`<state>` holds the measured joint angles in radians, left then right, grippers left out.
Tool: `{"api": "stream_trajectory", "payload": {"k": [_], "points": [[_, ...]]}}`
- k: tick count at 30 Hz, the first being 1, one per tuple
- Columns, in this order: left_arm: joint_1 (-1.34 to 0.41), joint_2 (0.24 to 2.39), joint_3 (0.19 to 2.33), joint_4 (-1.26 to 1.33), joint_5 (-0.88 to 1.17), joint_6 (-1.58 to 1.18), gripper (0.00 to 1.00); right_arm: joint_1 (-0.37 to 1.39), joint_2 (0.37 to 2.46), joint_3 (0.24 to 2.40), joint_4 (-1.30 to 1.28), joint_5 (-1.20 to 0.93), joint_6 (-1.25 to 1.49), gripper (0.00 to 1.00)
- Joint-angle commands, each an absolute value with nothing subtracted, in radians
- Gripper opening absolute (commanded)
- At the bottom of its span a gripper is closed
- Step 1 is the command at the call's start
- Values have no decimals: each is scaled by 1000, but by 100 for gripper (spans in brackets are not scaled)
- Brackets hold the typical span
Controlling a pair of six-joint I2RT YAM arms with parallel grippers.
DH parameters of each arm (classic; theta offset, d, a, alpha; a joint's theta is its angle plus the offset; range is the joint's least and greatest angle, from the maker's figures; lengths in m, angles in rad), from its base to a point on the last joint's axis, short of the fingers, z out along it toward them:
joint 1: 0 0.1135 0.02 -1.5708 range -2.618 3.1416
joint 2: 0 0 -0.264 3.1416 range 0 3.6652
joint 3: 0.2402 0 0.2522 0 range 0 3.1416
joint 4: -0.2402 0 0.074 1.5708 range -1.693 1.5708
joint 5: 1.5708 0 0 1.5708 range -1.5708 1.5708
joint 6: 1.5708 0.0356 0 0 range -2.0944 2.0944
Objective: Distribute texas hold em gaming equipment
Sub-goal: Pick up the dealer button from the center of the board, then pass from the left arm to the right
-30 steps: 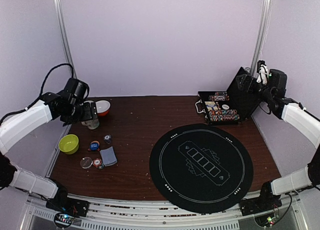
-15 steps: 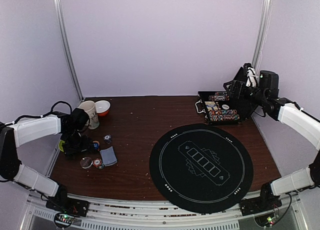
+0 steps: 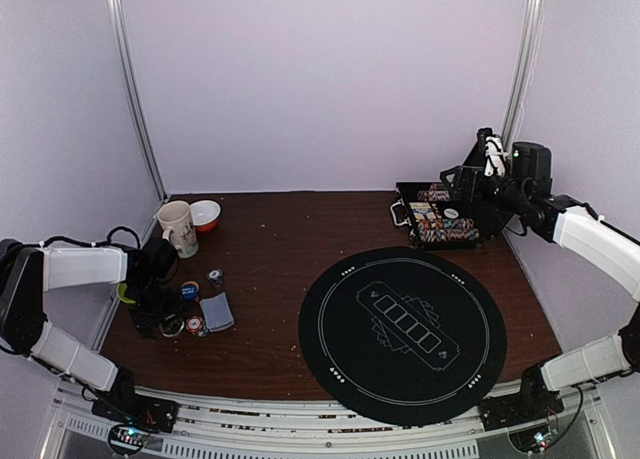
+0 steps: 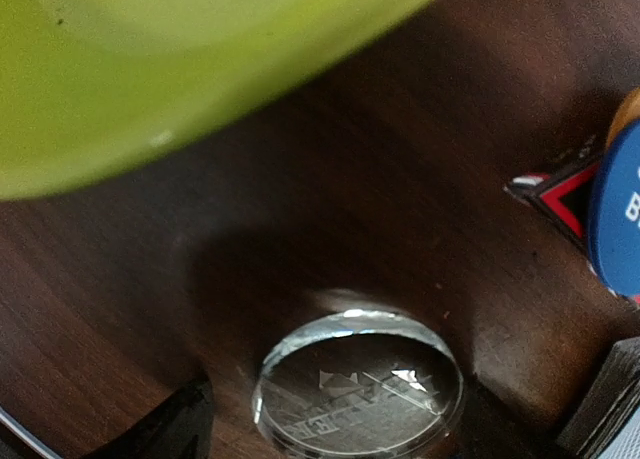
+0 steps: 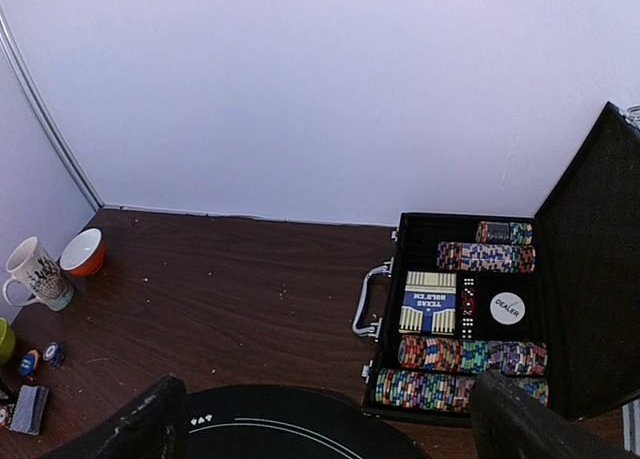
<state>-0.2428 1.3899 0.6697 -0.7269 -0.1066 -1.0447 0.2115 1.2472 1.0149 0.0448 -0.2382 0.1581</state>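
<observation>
left arm folded low at left side of table, wrist tipped down beside green bowl. left gripper spread wide, straddling clear disc, gap either side, nothing held. blue disc close by. right arm held high at far right, right gripper wide open, empty, above open chip case; striped poker chips racked inside.
</observation>
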Motion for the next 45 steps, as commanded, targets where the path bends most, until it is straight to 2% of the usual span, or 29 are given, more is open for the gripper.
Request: {"api": "stream_trajectory", "payload": {"k": [1,9,13,16,22,25,32,36,40,45], "points": [[-236,1372,633,-674,-53,-1075,85,225,1226,1028,36,-195,129,100],[-236,1364,596,-674,-31,-1103,83,230,1245,1051,13,-179,129,100],[-236,1350,582,-666,-28,-1116,77,231,1247,1059,6,-166,124,100],[-236,1347,575,-667,-47,-1114,67,232,1247,1064,3,-164,124,100],[-235,1335,627,-693,-110,-1110,35,233,1242,1075,-4,-163,124,100],[-236,1329,679,-731,-167,-1071,26,233,1240,1088,-9,-170,130,100],[-246,1269,782,-816,-319,-997,20,233,1278,1164,7,-413,228,100],[-288,1213,878,-816,-405,-929,20,236,1303,1205,0,-440,277,100],[-436,1220,1035,-819,-528,-824,20,289,1329,1239,-76,-345,227,100],[-679,1359,1251,-737,-638,-531,20,389,1397,1303,-165,-310,196,100]]}}
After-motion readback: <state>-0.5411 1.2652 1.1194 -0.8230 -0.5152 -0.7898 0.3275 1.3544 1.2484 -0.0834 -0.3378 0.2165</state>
